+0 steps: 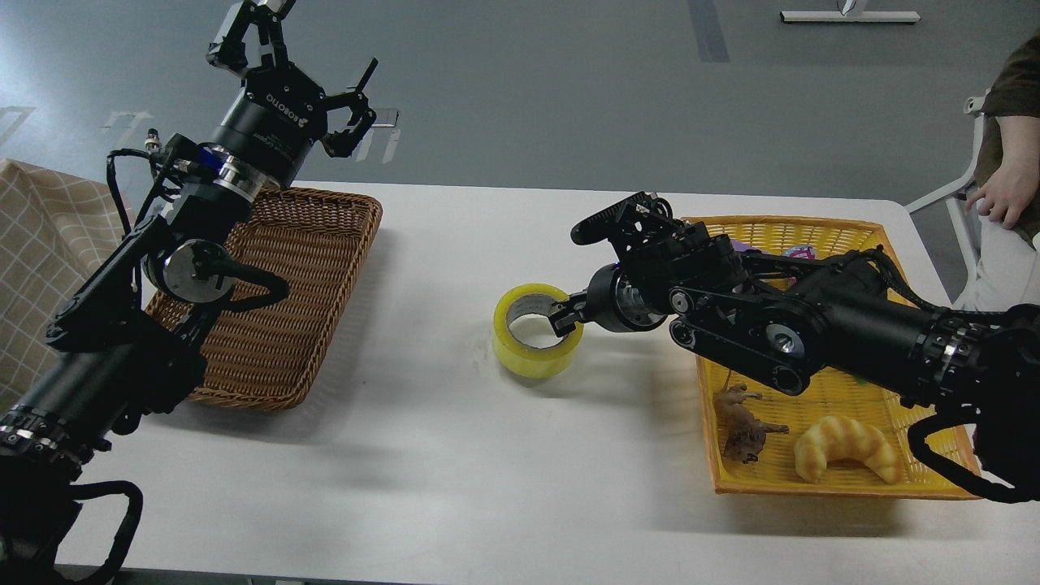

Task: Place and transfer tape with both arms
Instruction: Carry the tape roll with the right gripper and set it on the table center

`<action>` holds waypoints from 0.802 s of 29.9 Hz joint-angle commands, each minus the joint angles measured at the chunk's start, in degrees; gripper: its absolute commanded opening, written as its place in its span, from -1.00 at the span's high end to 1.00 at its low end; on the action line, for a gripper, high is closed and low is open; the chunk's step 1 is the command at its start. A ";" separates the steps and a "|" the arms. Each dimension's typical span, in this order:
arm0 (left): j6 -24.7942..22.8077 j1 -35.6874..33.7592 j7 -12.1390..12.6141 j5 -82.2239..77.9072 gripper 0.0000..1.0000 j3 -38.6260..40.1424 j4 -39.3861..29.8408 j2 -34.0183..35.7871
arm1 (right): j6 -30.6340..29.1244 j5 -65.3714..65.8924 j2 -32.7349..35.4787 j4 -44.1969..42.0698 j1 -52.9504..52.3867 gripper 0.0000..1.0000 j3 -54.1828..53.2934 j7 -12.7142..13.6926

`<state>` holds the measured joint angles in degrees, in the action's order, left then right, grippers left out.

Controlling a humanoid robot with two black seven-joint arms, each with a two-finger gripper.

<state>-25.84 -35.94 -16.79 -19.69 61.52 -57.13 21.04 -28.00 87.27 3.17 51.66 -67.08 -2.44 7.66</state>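
Note:
The tape, a wide yellow roll with a grey core, lies flat on the white table near the middle. My right gripper reaches it from the right. Its fingertips hook over the roll's right rim into the core. Its jaws are shut. My left gripper is open and empty, raised high above the far edge of the brown wicker basket, far from the tape.
A yellow basket at the right holds a croissant toy, a small brown animal figure and other items under my right arm. A checked cloth lies at far left. A seated person is at the table's right end.

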 commanded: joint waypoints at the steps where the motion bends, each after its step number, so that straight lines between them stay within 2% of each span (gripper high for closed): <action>1: 0.00 0.00 0.00 0.00 -0.96 -0.08 0.00 0.05 | 0.00 0.00 0.00 -0.59 0.11 1.00 -0.02 -0.01; 7: 0.00 0.00 -0.09 0.00 -0.96 -0.08 0.00 0.05 | 0.00 0.00 0.00 -0.86 0.46 1.00 0.06 -0.01; 12: 0.00 0.00 -0.09 0.00 -0.96 -0.08 0.00 0.14 | 0.00 -0.09 0.17 -0.86 1.25 0.84 0.06 -0.01; 14: 0.00 0.00 -0.09 0.00 -0.96 -0.08 0.00 0.14 | 0.00 -0.09 0.26 -0.86 1.25 0.71 -0.02 -0.01; 15: 0.00 0.00 -0.09 0.09 -0.96 -0.08 0.00 0.14 | 0.00 -0.09 0.35 -0.86 1.25 0.53 -0.02 -0.01; 16: 0.00 0.00 -0.09 0.09 -0.96 -0.08 0.00 0.14 | 0.00 -0.09 0.44 -0.86 1.25 -0.01 -0.29 -0.01; 18: 0.00 0.00 -0.09 0.00 -0.96 -0.08 0.00 0.14 | 0.00 -0.26 0.35 -0.86 1.25 -0.81 -0.73 -0.01; 19: 0.00 0.00 -0.09 0.09 -0.96 -0.08 0.00 0.14 | 0.00 -0.70 0.44 -0.77 1.43 -0.97 -1.25 0.08; 24: 0.00 0.00 -0.09 0.00 -0.96 -0.08 0.00 0.14 | 0.00 -0.97 0.52 -0.77 1.34 -1.00 -1.43 -0.01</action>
<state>-25.84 -35.94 -16.88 -19.60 61.43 -57.13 21.18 -28.00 86.46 3.67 50.82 -65.60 -3.72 7.65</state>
